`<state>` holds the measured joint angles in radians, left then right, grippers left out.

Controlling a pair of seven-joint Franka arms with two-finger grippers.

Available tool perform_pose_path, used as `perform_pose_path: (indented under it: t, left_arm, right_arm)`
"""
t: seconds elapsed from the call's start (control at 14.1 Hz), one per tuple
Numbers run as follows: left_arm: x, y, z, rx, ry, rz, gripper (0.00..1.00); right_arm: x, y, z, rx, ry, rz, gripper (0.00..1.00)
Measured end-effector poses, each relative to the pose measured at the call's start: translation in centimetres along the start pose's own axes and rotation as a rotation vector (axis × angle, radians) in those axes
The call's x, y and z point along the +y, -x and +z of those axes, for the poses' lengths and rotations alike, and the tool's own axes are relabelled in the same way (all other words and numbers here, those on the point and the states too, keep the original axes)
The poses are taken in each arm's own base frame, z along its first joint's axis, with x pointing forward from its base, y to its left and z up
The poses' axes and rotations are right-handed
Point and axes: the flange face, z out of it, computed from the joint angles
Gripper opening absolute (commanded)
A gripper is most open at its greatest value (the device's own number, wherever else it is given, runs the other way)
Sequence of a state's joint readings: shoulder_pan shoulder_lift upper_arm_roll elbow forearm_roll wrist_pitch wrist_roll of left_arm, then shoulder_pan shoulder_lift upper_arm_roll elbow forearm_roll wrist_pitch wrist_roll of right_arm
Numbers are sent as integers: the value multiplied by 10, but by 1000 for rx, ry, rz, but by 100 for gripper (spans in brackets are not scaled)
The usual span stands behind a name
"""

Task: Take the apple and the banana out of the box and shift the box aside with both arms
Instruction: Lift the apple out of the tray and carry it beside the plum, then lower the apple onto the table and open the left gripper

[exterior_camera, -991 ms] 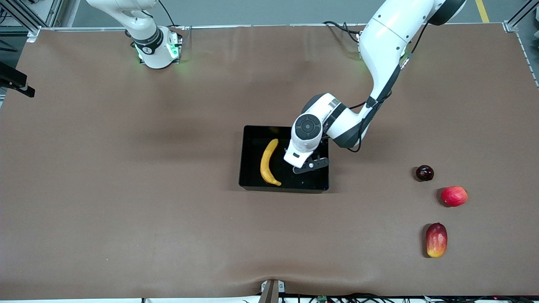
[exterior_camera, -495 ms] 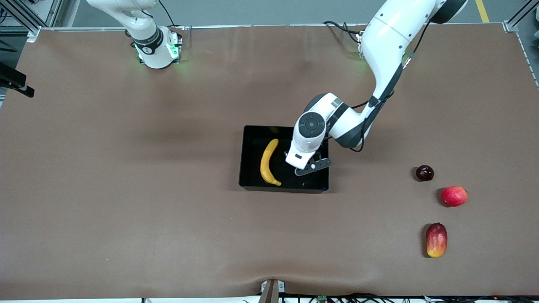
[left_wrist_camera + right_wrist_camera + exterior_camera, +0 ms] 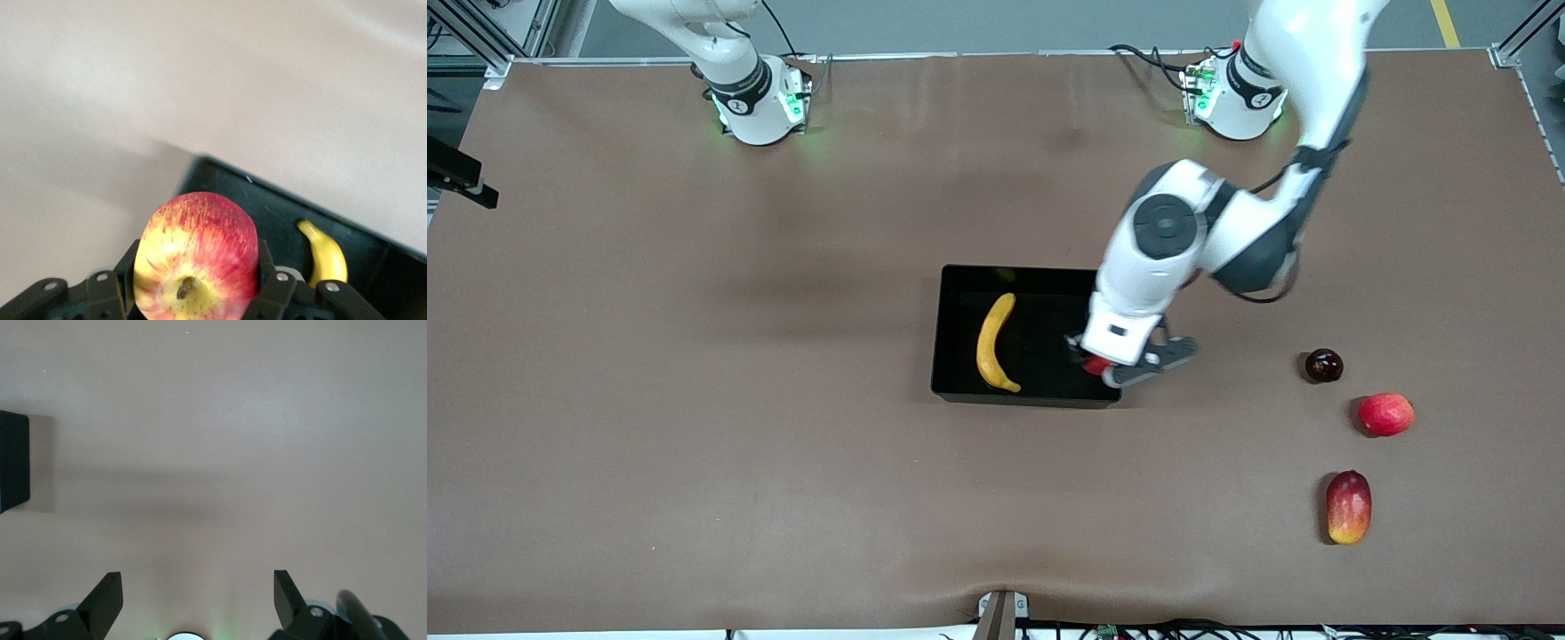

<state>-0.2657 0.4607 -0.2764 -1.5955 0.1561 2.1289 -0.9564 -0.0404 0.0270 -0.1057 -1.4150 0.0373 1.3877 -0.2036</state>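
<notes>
Desk [image 3: 694, 400]: wide, covered edge to edge in a matte brown sheet, slightly rippled along the edge nearest the front camera; grey floor, metal framing and cables show past the edge where both arm bases stand, each base lit green. Black plastic bin [image 3: 960, 338]: glossy, low-walled, rectangular, near the desk's middle. Banana [image 3: 993, 343]: long, curved, yellow, lying inside the bin toward the right arm's end. Left gripper [image 3: 1129, 364]: raised over the bin's wall at the left arm's end, fingers closed on the small apple [image 3: 197, 257], red with yellow streaks, which fills the space between them in the left wrist view. Right gripper [image 3: 193, 597]: fingers spread wide with nothing between them, above bare brown sheet; that arm waits near its base. Toward the left arm's end of the desk, well apart from the bin: a small dark red round fruit [image 3: 1323, 365], a plain red round fruit [image 3: 1385, 414] nearer the front camera, and an oblong red-and-yellow mango [image 3: 1348, 507] nearest that camera's edge.
</notes>
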Motion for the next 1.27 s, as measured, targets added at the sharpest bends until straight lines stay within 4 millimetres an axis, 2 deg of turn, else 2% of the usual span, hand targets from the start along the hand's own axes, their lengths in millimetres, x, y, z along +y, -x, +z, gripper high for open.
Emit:
perform_pose_path:
  t: [0.07,0.21,0.35,0.5,0.57,0.71,0.85,0.99,1.06,1.13,1.2,1.27]
  left_arm:
    - [-19,-20,-6,2,-9,19,0]
    - [-64,-61,-3,-5,-28,55,0]
    - [-116,-98,17,-35,-53,93,0]
    - [-165,-126,48,-79,-76,97,0]
    - [-184,-135,65,-92,-89,99,0]
    - [-207,-147,98,-93,-103,91,0]
    - [-226,-153,132,-103,-94,69,0]
    - [-234,-150,164,-128,-88,62,0]
    - [-234,-147,175,-137,-86,64,12]
    - [-233,-147,174,-135,-86,67,41]
    - [-231,-146,175,-136,-85,69,89]
    - [-230,-145,175,-136,-86,72,100]
  right_arm:
    - [2,-4,5,-6,0,4,100]
    - [4,-9,11,-14,-1,6,100]
    - [4,-9,12,-14,-1,5,100]
    - [4,-9,11,-13,0,5,100]
    - [4,-9,11,-13,0,5,100]
    - [4,-9,11,-13,0,5,100]
    - [3,-9,11,-13,0,4,100]
    - [2,-10,11,-13,0,1,100]
    - [1,-10,11,-13,0,0,100]
    - [0,-10,11,-13,0,-2,100]
    - [-2,-10,11,-12,0,-6,100]
    - [-5,-11,11,-12,0,-11,100]
